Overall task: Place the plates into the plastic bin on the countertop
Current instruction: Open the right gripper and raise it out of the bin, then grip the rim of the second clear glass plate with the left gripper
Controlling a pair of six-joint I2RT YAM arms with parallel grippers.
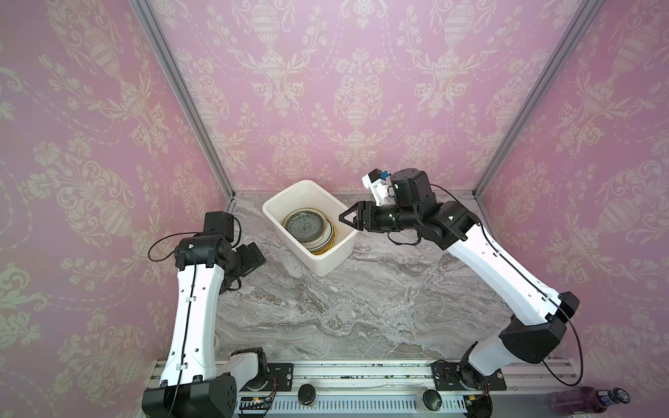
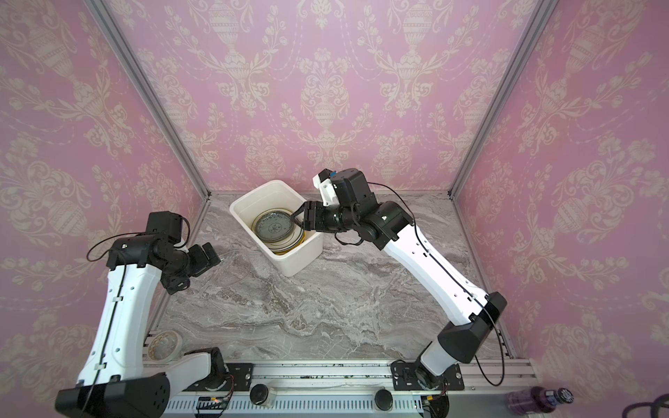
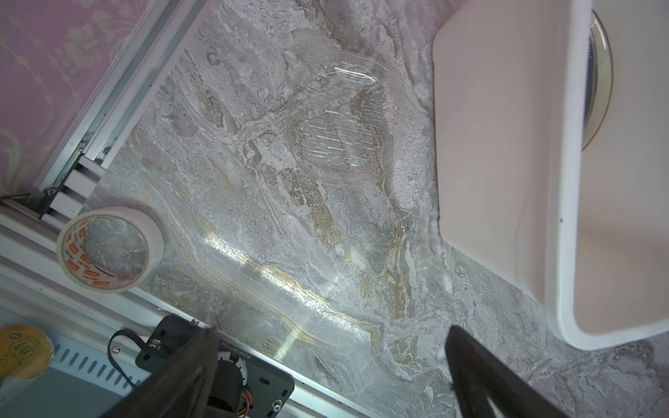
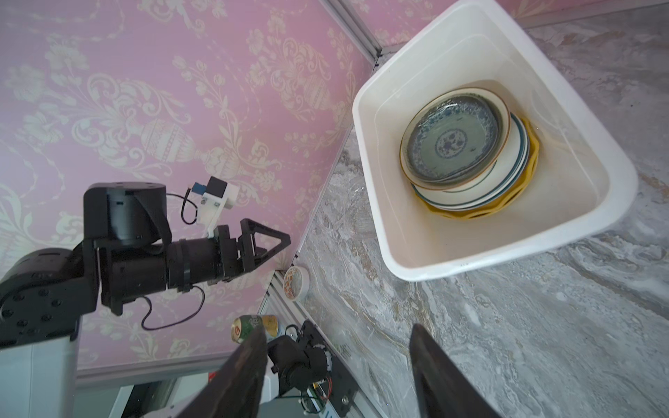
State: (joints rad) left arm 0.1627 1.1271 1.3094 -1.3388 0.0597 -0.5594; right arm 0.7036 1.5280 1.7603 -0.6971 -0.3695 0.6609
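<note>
Both top views showed the bin [image 1: 325, 262] near the back edge of the countertop [image 1: 362, 311], toward its back left corner, with a stack of plates [image 1: 307, 228] lying flat inside. The right gripper [image 1: 344, 218] hung at the bin's right rim. Its wrist was level, its fingers pointed left, and the arm sloped up from the front right corner. The left gripper [image 1: 253, 257] hung near the left edge, with the arm folded, the elbow high and the fingers angled down.

Left wrist view: the left jaws stood fully apart with nothing between them. One clear plate [image 3: 340, 123] lay flat on the countertop between the left edge and the bin, just beside the bin's outer wall. A tape roll [image 3: 108, 249] sat near the front left corner.

Handling, as a judgement:
- The clear plate is probably stiff, brittle, smooth and fairly light.
- It is hard to see against the marble.
- Its low rim leaves little room under it for a finger.
- Grip it across the rim, one finger above and one below, on the side away from the bin.
- Tilt it only slightly and lower it onto the stack without dropping it.

Right wrist view: the right jaws stood partly apart and empty. A blue-patterned plate [image 4: 452, 141] topped the stack and a yellow plate [image 4: 532, 155] lay lowest.
</note>
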